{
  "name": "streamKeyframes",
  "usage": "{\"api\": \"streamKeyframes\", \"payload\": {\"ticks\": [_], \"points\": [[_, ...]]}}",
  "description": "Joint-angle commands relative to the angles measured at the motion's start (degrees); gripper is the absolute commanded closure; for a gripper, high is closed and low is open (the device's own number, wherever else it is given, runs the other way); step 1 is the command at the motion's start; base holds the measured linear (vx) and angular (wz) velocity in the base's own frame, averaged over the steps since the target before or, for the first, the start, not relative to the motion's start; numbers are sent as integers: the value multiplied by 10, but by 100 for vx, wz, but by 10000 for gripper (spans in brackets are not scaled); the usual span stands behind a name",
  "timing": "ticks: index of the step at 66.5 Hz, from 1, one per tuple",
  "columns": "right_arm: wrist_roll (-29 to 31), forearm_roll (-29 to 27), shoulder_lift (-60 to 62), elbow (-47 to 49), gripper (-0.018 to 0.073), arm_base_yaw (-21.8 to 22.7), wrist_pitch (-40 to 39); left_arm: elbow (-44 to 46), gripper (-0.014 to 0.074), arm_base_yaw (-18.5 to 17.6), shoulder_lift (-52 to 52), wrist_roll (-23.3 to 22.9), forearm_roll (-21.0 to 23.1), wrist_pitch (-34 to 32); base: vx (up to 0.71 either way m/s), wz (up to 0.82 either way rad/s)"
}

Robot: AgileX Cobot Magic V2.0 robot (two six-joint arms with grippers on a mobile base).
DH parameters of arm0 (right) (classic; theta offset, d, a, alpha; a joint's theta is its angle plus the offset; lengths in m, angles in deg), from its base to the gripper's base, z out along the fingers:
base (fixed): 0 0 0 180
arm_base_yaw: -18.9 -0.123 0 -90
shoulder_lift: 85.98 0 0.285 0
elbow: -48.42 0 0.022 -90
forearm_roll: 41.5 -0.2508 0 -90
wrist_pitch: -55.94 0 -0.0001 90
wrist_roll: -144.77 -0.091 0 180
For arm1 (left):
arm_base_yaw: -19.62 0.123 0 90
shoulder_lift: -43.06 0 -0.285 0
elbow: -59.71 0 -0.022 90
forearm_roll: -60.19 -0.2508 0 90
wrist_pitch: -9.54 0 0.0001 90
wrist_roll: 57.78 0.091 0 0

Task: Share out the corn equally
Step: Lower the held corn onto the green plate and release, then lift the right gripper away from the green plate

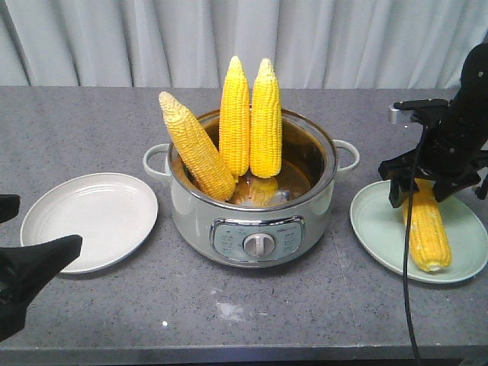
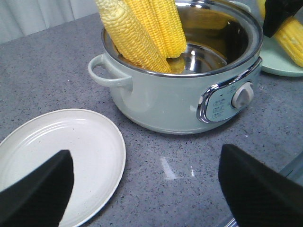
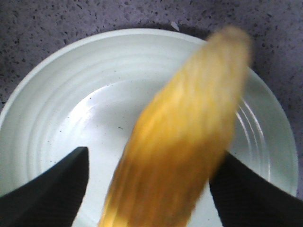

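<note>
Cobs (image 1: 249,114), front view: three stand leaning in the pot (image 1: 252,221); a fourth cob (image 1: 427,229) lies on the green plate (image 1: 377,229) under the right gripper (image 1: 424,191). Lifting one likely topples its neighbours. Panel (image 1: 258,238) lettering illegible. Left wrist: left gripper (image 2: 144,158) jaws wide, empty. Right wrist: jaws straddle the blurred cob, seemingly unclamped; it could roll off.

Three cobs (image 1: 249,118) upright in pot (image 1: 252,221) — fourth (image 1: 427,232) on plate (image 1: 366,225).

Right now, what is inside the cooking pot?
Three corn cobs stand in the pot, tips up, one leaning outward against the rim. Their lower ends cover part of the shiny floor; the yellow there may be reflection, I cannot tell.
</note>
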Motion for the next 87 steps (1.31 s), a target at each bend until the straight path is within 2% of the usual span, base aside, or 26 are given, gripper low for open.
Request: {"api": "streamKeyframes", "payload": {"ticks": [1,13,27,37,51,63,71,80,87], "points": [[-1,4,28,19,-59,3,7,20,6,-2,1,0,14,-34,0,0],[-10,2,38,19,-68,3,8,20,6,-2,1,-1,14,-34,0,0],[-12,-27,91,14,-21,1,22,20,6,-2,1,-1,14,-34,0,0],[2,-44,170,-55,-5,-10,-30,20,6,-2,1,-1,14,-34,0,0],[4,-24,293,-157,-3,-83,-86,20,6,-2,0,-1,14,-35,0,0],[-40,9,375,-219,-3,-150,-128,20,6,-2,0,-1,14,-35,0,0],[-45,20,429,-268,-3,-187,-177,20,6,-2,0,-1,14,-35,0,0],[-46,26,481,-328,-3,-218,-235,20,6,-2,0,-5,19,-45,0,0],[-46,26,512,-364,-3,-224,-268,20,6,-2,0,-6,19,-68,0,0]]}}
